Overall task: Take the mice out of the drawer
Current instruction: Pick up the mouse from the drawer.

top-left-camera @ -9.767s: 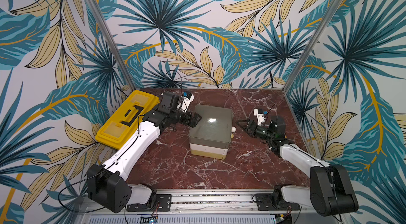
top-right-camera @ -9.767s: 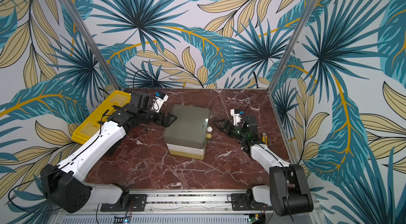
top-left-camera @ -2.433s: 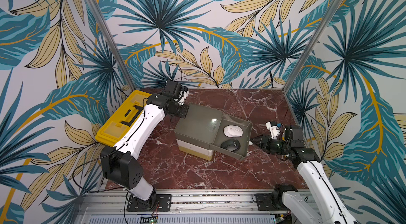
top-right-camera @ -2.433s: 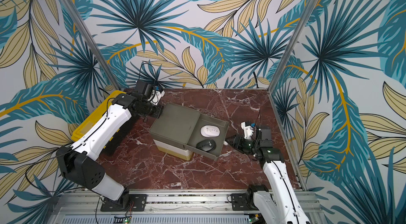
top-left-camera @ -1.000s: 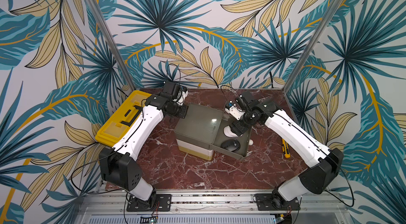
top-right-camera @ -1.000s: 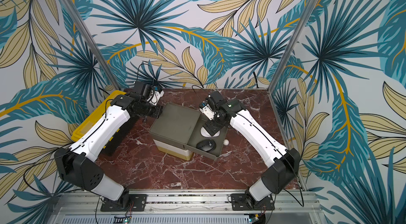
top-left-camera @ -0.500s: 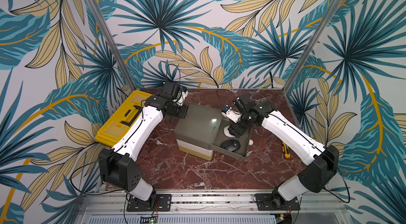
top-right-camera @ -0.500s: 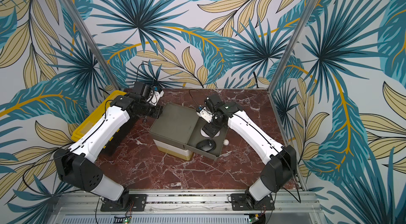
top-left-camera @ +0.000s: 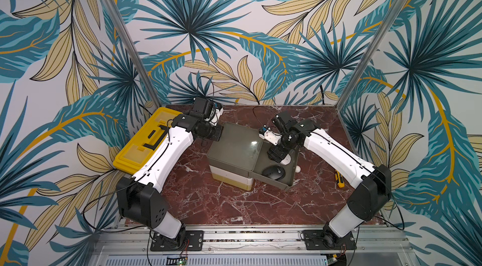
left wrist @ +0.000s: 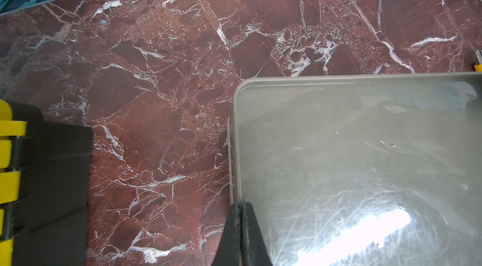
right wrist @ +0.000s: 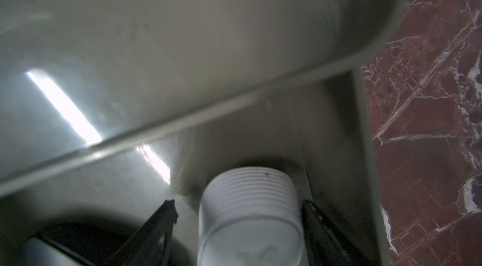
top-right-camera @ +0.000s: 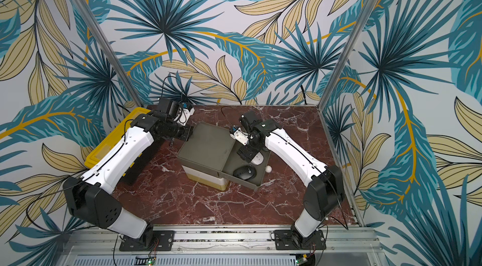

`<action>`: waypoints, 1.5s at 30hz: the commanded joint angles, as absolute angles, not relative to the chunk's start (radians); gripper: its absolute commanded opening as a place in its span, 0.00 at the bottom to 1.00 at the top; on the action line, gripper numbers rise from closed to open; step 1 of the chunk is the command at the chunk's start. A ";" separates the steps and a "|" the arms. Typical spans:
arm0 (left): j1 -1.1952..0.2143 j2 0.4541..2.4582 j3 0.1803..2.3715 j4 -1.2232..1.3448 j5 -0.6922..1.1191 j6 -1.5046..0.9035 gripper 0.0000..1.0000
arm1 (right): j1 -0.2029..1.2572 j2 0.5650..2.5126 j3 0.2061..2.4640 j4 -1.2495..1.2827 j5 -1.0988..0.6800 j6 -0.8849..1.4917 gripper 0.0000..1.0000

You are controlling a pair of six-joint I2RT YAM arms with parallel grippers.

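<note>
In both top views, the right claw (top-left-camera: 277,153) has come down into the open drawer (top-left-camera: 271,183). A couple of seconds earlier it stood off to the side, by the drawer's small white round knob (top-left-camera: 298,169). It now hides most of the white oval computer mouse (top-left-camera: 287,159), which then lay in full sight. The black oval computer mouse (top-left-camera: 273,172) lies just beside it in the same drawer, unmoved. The olive-grey plastic drawer unit (top-left-camera: 234,147) and the left claw (top-left-camera: 217,133) at its far corner have kept their places.

Counted:
- two mice, both in the drawer
- one drawer unit with one drawer pulled out
- one yellow plastic toolbox (top-left-camera: 146,142) at the left edge of the red marble counter (top-left-camera: 234,204)
- one yellow-black utility knife (top-left-camera: 339,175) on the counter, right of the drawer and well apart from it
- two arms

In the left wrist view, the left claw (left wrist: 241,225) is fully closed, its fingers pressed together with nothing between them. Its tip sits at the edge of the drawer unit's (left wrist: 365,160) glossy top.

In the right wrist view, the right claw (right wrist: 238,203) stands wide, straddling the white mouse (right wrist: 250,220) on the drawer floor. One finger (right wrist: 315,223) is against the mouse's side or just beside it; I cannot tell which. The other finger (right wrist: 161,223) stands clear, so nothing is clamped.
</note>
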State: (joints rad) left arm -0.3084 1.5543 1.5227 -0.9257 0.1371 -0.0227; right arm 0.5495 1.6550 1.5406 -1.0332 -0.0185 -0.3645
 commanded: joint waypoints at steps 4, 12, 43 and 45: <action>-0.291 1.606 1.459 -1.042 0.112 0.012 0.00 | 0.539 1.632 1.522 -1.048 -0.049 -0.367 0.78; -0.292 1.605 1.460 -1.046 0.112 0.014 0.00 | 0.511 1.649 1.523 -1.066 -0.035 -0.339 0.78; -0.292 1.592 1.451 -1.045 0.114 0.011 0.00 | 0.489 1.487 1.654 -1.086 -0.152 -0.259 0.34; -0.292 1.592 1.451 -1.046 0.115 0.011 0.00 | 0.488 1.445 1.657 -1.043 -0.087 -0.232 0.33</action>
